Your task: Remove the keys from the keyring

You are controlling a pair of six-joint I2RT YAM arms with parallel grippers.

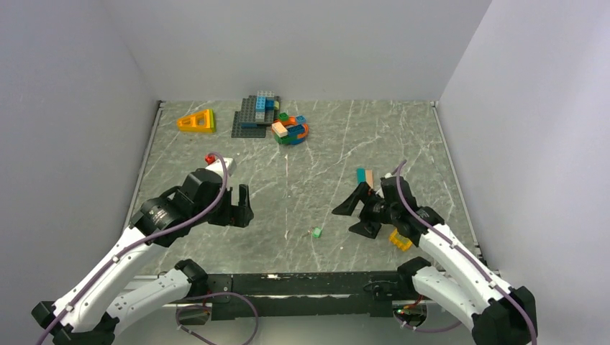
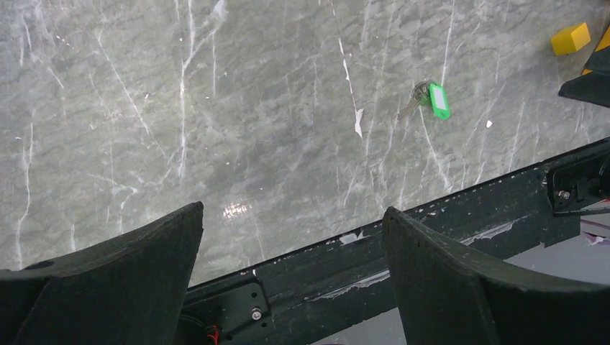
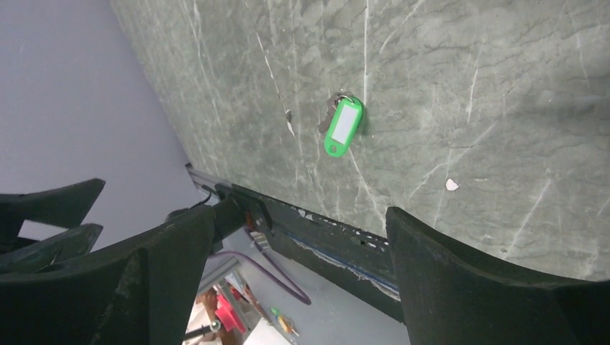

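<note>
— What was there when you looked in?

— A grey-green marbled table (image 1: 338,144), with both arms stretched low over it. The left gripper (image 1: 243,207) stood with its jaws spread wide and nothing between them. The right gripper (image 1: 354,218) was wide too, and held nothing. A heap of toy bricks (image 1: 277,118) sat well beyond both of them.

— And the keys?

— The keyring (image 1: 316,233) lay flat on the table between the two grippers, nearer the right one and touched by neither. It had a bright green plastic tag (image 3: 343,126) with a white label window. A dull metal key (image 2: 411,106) hung on a small ring at one end of the tag. I couldn't tell how many keys there were.

— Did every camera show that?

— No. From above it was only a green speck. The right wrist camera showed the white label plainly. The left wrist camera showed the key's shaft slanting out beside the tag. Only the top view took in the bricks.
</note>
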